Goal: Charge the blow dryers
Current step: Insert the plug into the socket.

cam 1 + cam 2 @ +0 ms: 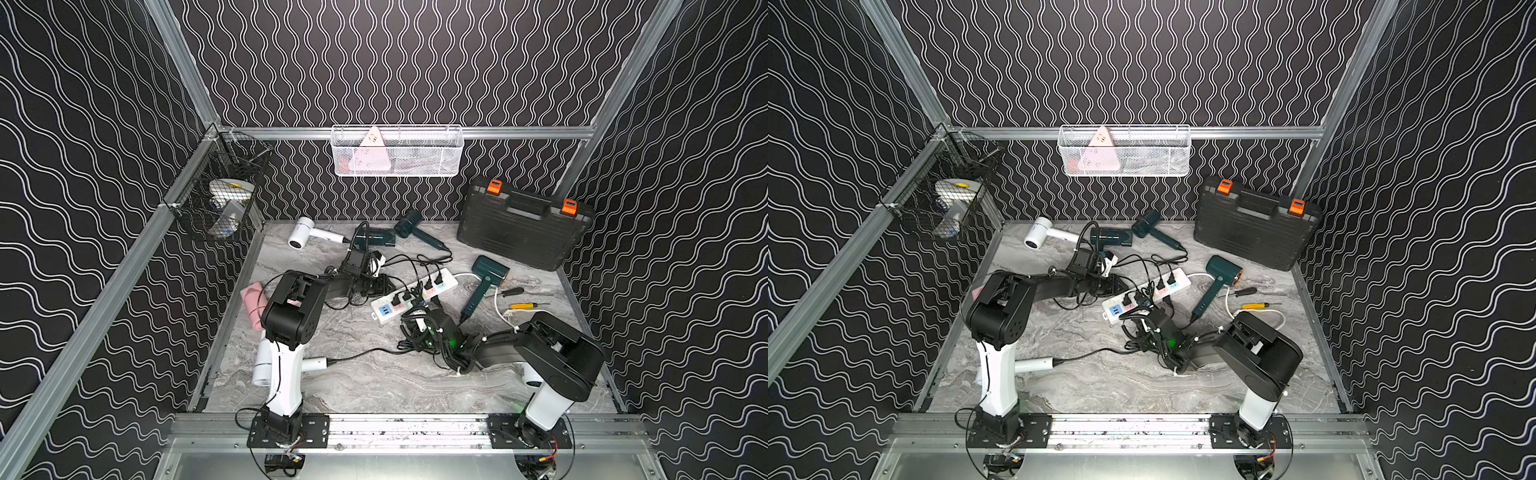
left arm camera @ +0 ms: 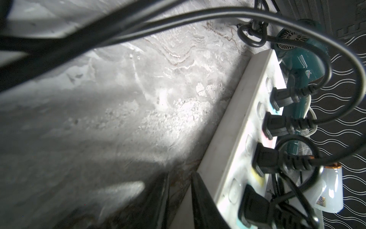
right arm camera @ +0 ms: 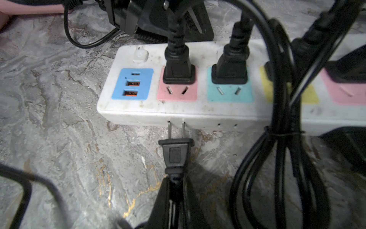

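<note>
Blow dryers lie scattered over the marble-patterned counter. A back white dryer, a folded green dryer and a back green dryer sit along the rear wall. A right green dryer lies just beside the far end of the power strip, near the black toolcase. The pink dryer is at the left edge, behind the left arm. A front white dryer lies by that arm's base, and another white dryer is mostly hidden under the right arm. On the strip's top, black plugs fill the pink socket, the teal socket and further sockets along it. The right jaws are clamped tight on the cord-end neck of a loose plug, which is held just off the counter. Its two prongs point at the strip's side wall, with their tips at two small holes below the pink socket. The left jaws stand slightly apart with nothing between them, low at the opposite side of the strip, and one finger lies against its wall. Two screwdrivers rest on the counter right of the green dryer's handle.
</note>
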Robot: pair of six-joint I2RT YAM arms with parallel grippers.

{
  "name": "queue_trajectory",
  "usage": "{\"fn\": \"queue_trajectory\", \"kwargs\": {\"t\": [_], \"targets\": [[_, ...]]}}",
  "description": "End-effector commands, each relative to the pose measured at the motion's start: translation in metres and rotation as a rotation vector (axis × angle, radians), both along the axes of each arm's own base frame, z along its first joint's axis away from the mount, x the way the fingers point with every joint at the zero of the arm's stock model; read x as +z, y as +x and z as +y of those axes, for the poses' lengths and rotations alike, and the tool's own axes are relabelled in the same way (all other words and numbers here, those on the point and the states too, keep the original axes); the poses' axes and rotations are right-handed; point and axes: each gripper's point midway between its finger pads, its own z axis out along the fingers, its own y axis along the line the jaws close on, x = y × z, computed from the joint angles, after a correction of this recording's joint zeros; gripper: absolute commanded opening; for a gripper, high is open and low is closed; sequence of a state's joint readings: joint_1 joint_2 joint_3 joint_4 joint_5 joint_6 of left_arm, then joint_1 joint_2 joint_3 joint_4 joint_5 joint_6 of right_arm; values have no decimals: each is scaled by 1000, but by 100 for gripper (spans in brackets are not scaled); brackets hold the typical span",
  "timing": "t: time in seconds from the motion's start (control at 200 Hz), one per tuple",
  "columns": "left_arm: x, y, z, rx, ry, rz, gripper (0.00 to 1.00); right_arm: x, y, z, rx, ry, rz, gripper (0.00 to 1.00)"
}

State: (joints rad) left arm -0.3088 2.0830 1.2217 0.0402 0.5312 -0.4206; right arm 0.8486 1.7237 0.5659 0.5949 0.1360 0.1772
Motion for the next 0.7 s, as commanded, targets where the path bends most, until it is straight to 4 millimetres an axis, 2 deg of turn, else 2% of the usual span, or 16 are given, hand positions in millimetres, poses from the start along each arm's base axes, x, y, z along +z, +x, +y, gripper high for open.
{"fn": "queue_trajectory", "kwargs": {"t": [0.0,0.275,0.415,0.695], "targets": [[-31,-37,11,-7,74,170,27,17,9,9,-28,90,-12,0],[-38,-50,17,9,83,191,26,10,6,12,-15,110,14,0],[-39,-52,17,6,80,194,26,5,10,7,-47,76,16,0],[-42,-56,17,-2,84,197,25,16,22,7,-62,51,-16,0]]}}
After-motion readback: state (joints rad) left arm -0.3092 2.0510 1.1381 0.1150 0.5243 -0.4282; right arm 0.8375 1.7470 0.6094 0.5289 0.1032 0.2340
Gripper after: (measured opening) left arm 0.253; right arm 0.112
